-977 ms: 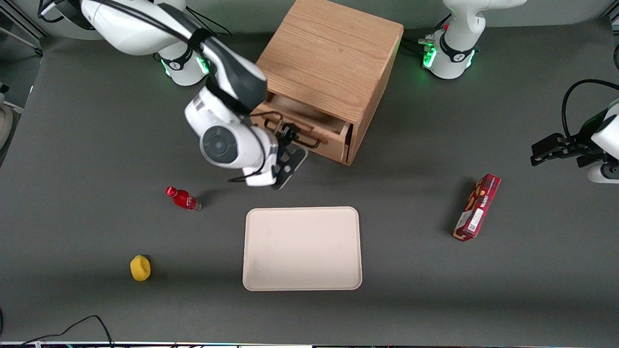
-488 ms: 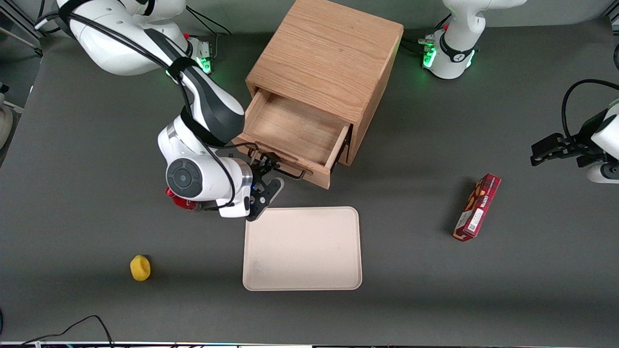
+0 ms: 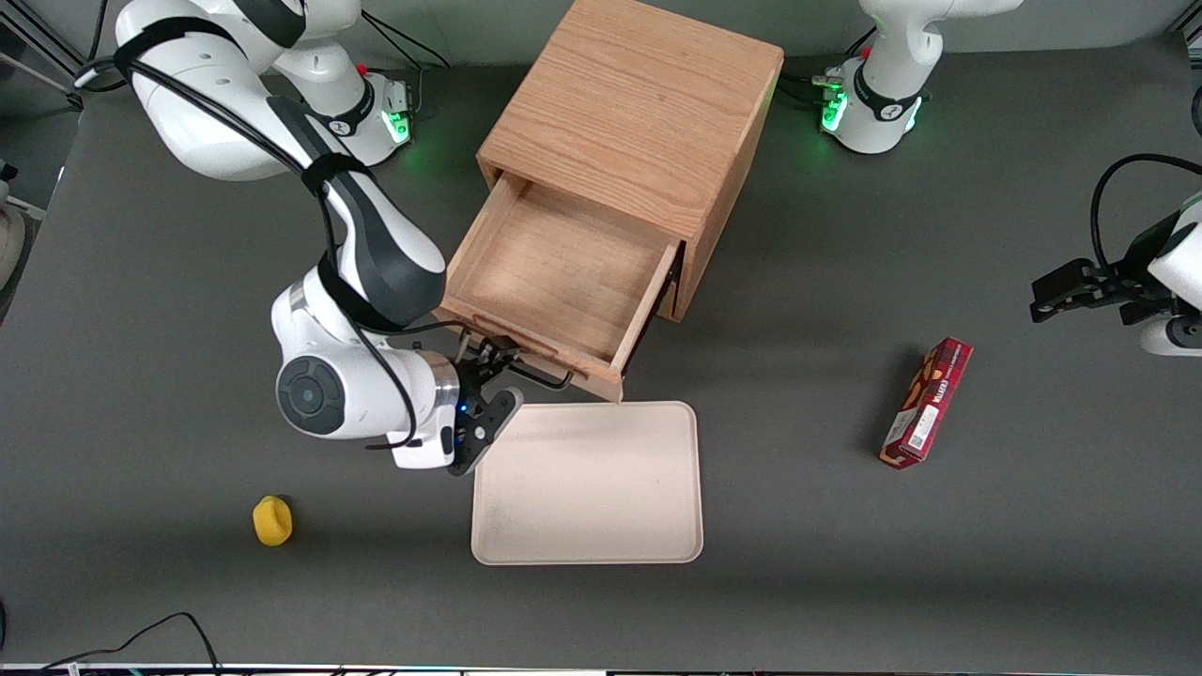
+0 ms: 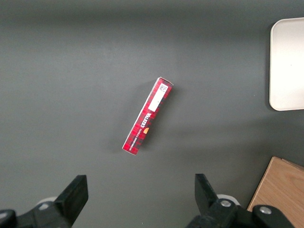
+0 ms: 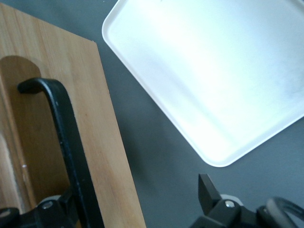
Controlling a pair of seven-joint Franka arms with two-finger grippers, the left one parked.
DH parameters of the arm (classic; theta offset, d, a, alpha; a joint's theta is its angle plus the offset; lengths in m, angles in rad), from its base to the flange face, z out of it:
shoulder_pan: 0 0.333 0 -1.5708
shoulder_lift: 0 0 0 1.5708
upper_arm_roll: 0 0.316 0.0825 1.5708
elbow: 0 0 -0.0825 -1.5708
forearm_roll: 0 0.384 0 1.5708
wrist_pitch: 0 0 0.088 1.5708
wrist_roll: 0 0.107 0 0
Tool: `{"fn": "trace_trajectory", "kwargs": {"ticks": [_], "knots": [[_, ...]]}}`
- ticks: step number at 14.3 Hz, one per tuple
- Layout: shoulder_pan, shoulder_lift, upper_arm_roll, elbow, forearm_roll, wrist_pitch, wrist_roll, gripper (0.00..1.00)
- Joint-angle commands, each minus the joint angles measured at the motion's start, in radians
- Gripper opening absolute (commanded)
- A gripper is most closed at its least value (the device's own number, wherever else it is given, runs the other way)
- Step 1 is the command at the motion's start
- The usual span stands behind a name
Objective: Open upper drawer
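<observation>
The upper drawer (image 3: 563, 272) of the light oak cabinet (image 3: 639, 103) stands pulled far out, its bare wooden inside showing. Its black bar handle (image 3: 545, 378) is on the front panel nearest the front camera. My right gripper (image 3: 490, 368) is at the handle's end toward the working arm. In the right wrist view the gripper (image 5: 133, 202) is open, fingers wide apart, with the handle (image 5: 66, 133) against one finger and the drawer front (image 5: 102, 128) between them. The bottom drawer is hidden under the upper one.
A cream tray (image 3: 587, 483) lies just in front of the open drawer, also in the right wrist view (image 5: 213, 80). A yellow object (image 3: 272, 521) lies nearer the front camera. A red box (image 3: 925, 404) lies toward the parked arm's end, also in the left wrist view (image 4: 148, 116).
The drawer has slid much farther out toward the front camera, the gripper moving with its handle. The arm now covers the red bottle seen earlier.
</observation>
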Motion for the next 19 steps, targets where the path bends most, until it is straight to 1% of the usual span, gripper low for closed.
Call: {"fn": "trace_trajectory", "kwargs": {"ticks": [1,4,6,7,10,11,14,15,16,18,19], "knots": [[0.019,0.055,-0.039,0.108,-0.017,-0.033,-0.066,1.00],[0.010,0.076,-0.059,0.166,-0.017,-0.057,-0.149,1.00],[0.010,0.076,-0.096,0.194,-0.015,-0.059,-0.205,1.00],[0.008,0.076,-0.098,0.208,-0.015,-0.062,-0.230,1.00],[0.008,0.069,-0.107,0.249,-0.013,-0.060,-0.233,1.00],[0.013,0.052,-0.103,0.249,-0.013,-0.062,-0.229,1.00],[0.019,-0.076,-0.103,0.248,-0.012,-0.095,-0.217,1.00],[0.017,-0.138,-0.104,0.243,-0.009,-0.111,-0.198,1.00],[0.014,-0.187,-0.104,0.239,-0.006,-0.129,-0.139,1.00],[0.008,-0.250,-0.109,0.238,-0.007,-0.247,0.077,1.00],[0.008,-0.282,-0.127,0.237,-0.016,-0.293,0.201,1.00]]}}
